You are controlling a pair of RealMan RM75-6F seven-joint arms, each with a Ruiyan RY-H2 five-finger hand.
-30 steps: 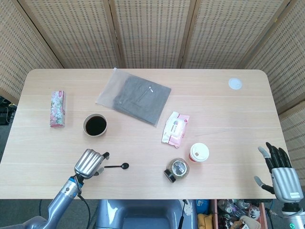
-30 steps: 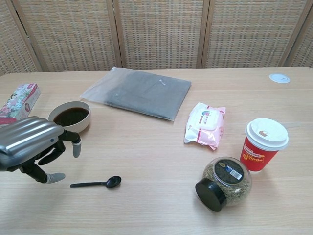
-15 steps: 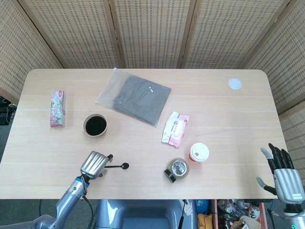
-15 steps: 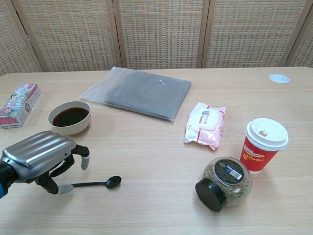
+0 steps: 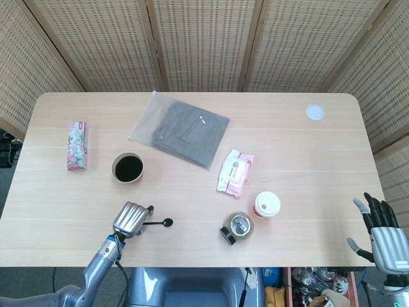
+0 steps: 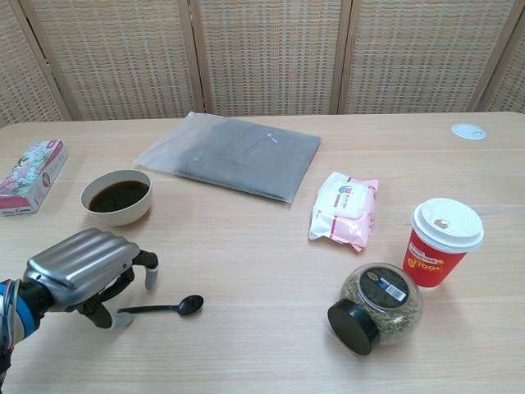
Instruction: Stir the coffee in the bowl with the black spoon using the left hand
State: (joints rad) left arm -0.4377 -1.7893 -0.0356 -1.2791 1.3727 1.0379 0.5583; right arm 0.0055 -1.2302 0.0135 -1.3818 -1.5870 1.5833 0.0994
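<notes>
1. Spoon: lies flat on the table near the front edge, toward the front-left corner. Bowl end points right, handle end runs left under the left hand.
2. Left hand: arched over the handle end, fingers curled down around it. Whether a fingertip actually touches the handle I cannot tell from either view; the spoon reads as not lifted.
3. Right hand: off the front-right corner, fingers spread, grasping nothing.
4. Risk: the handle is thin and flush with the table, so closing fingers may push it sideways or skid it toward the front edge instead of pinching it.
5. Risk: a grip at the very handle tip leaves the long end free to swing or droop; it could slip out on the way to the bowl.
6. Risk: the bowl stands toward the left edge, behind the hand, and is full of dark coffee. It looks light; a spoon entering at a steep angle or knocking the rim could tip or slide it and spill.
7. Look: the spoon is small, all black, slender stem, oval bowl end, slightly glossy.
</notes>
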